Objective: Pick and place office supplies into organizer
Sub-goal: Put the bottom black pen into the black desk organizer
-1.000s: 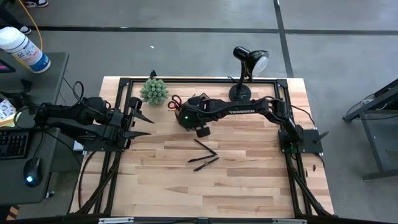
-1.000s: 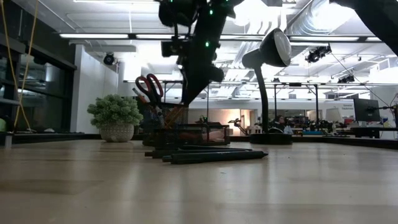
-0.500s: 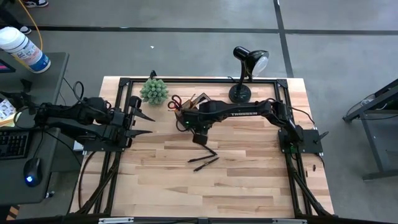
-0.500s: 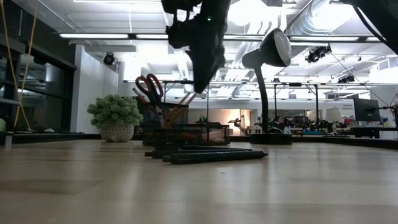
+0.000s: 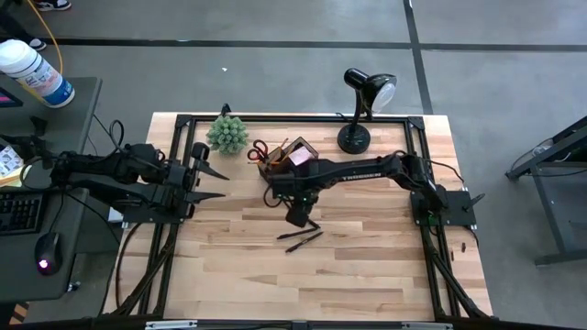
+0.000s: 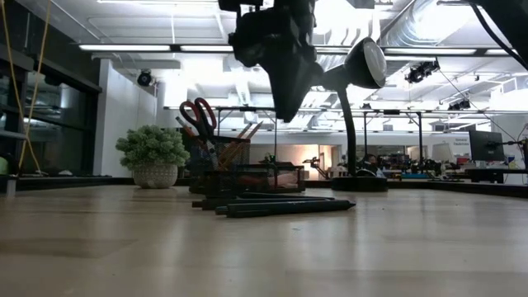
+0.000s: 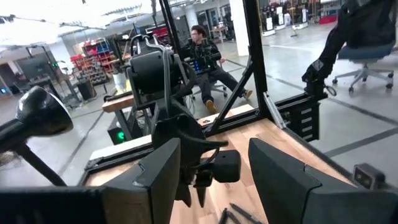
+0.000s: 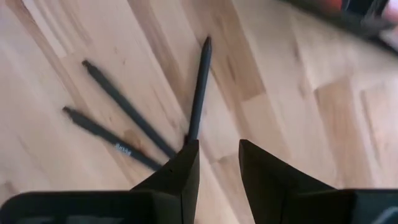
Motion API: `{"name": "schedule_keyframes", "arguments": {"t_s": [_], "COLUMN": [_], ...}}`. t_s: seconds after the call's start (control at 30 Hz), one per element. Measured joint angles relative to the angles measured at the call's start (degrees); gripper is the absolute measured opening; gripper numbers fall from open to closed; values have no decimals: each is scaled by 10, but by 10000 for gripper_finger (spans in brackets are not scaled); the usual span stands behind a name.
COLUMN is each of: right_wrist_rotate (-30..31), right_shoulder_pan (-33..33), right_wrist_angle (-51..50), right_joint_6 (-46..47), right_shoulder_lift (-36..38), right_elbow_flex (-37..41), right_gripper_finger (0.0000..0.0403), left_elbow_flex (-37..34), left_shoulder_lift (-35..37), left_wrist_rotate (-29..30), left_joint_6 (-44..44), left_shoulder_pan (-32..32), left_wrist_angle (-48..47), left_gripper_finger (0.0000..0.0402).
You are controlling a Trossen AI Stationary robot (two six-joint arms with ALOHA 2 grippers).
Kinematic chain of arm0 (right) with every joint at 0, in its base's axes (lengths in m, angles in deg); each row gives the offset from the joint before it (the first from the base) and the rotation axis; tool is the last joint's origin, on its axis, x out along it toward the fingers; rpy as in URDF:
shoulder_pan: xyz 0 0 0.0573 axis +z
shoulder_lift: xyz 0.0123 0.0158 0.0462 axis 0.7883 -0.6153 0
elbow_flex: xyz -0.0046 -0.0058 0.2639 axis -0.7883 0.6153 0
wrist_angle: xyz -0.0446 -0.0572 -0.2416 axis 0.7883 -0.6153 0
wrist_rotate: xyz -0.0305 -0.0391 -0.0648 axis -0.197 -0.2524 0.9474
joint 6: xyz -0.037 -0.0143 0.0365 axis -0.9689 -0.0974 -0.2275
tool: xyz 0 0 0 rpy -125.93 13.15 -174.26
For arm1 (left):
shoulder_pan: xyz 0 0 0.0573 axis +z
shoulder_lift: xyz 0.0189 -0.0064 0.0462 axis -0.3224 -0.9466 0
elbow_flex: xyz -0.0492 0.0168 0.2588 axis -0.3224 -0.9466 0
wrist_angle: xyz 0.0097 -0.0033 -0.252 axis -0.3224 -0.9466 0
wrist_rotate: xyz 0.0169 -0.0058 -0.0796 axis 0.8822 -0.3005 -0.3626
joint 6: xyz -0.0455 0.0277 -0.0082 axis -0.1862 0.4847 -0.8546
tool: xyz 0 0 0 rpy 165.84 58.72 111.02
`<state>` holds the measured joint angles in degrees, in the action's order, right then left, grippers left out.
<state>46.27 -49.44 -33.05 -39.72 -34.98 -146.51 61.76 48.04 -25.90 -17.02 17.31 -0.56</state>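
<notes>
- the right gripper [image 5: 297, 216] hangs over three black pens [image 8: 134, 118] on the table [image 5: 367, 266], its jaws parted narrowly with nothing between them.
- the organizer [image 5: 292, 156] sits just behind, near the plant [image 5: 227, 134], scissors [image 6: 196, 115] already standing in it.
- it should probably take the nearest pen mid-shaft, jaws square across it, since the pens lie close together, perhaps touching.
- the left gripper [image 5: 204, 183] waits at the table's left edge, jaws partly open.

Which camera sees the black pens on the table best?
The right wrist view: three black pens lie right below it. The high view shows them small, the low view edge-on, the left wrist view only a bit.
</notes>
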Motion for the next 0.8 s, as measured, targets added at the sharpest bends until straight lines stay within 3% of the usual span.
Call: {"name": "schedule_keyframes", "arguments": {"t_s": [0.23,0.47,0.8], "right_wrist_rotate": [-16,45,126], "right_shoulder_pan": [18,32,64], "right_wrist_angle": [-57,-150,-160], "right_joint_6": [5,47,78], "right_shoulder_lift": [0,0,2], "right_elbow_flex": [0,0,1], "right_gripper_finger": [106,106,106], "left_elbow_flex": [0,0,0], "left_shoulder_lift": [0,-13,-73], "left_wrist_rotate": [9,50,29], "left_joint_6": [-131,-131,-135], "left_shoulder_pan": [0,0,0], "left_wrist_angle": [0,1,36], "left_gripper_finger": [179,179,179]}}
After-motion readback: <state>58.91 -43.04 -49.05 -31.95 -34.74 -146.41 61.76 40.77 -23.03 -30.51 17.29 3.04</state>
